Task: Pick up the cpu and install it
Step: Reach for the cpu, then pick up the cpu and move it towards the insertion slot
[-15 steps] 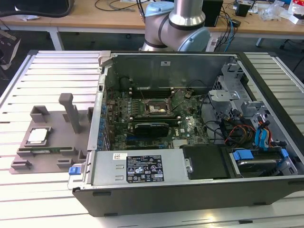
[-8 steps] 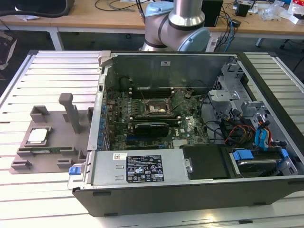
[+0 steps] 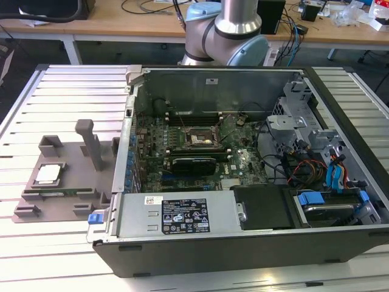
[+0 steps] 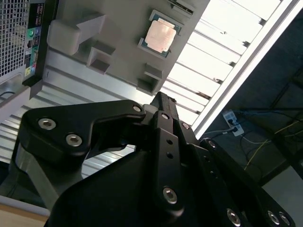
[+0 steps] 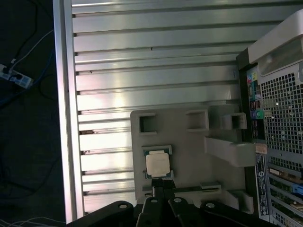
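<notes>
The cpu (image 3: pixel 48 174) lies flat in a recess of a grey holder (image 3: pixel 73 159) on the slatted table, at the exterior view's left, outside the computer case. Its shiny square top also shows in both wrist views (image 4: pixel 161 35) (image 5: pixel 157 164). My gripper (image 5: pixel 163 184) hangs high above the table, well away from the cpu; its black fingers (image 4: pixel 160 100) are shut together with nothing between them. The dark socket (image 3: pixel 197 139) with its metal frame sits on the motherboard (image 3: pixel 243 161) inside the case.
The open computer case (image 3: pixel 340 91) lies on its side, with a long black card (image 3: pixel 193 163), a power supply (image 3: pixel 182 214) and a drive cage with cables (image 3: pixel 316 152). Upright grey posts (image 3: pixel 91 143) rise from the holder. The arm's base (image 3: pixel 228 33) stands behind the case.
</notes>
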Tool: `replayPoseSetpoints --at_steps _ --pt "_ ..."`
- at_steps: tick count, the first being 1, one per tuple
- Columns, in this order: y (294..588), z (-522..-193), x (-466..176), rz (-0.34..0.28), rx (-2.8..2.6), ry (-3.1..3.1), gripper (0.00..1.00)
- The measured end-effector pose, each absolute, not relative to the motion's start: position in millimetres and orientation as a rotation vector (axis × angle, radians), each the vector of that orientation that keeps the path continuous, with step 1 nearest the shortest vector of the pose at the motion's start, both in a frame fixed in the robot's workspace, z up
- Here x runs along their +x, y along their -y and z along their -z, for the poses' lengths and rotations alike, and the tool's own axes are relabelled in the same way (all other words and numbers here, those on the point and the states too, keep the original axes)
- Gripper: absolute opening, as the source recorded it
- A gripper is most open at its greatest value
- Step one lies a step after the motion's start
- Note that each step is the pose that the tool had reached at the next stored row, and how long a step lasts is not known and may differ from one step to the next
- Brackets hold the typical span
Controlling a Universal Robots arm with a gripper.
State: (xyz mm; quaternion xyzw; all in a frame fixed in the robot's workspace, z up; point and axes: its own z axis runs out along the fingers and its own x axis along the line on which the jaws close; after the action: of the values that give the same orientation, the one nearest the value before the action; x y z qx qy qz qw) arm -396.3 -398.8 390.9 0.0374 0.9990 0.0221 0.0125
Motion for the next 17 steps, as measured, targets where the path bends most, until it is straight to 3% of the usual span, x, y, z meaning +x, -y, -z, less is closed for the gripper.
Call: replayPoseSetpoints --at_steps 17 --pt "398.9 -390.7 -403.3 -0.069 0.117 -3.114 0.11"
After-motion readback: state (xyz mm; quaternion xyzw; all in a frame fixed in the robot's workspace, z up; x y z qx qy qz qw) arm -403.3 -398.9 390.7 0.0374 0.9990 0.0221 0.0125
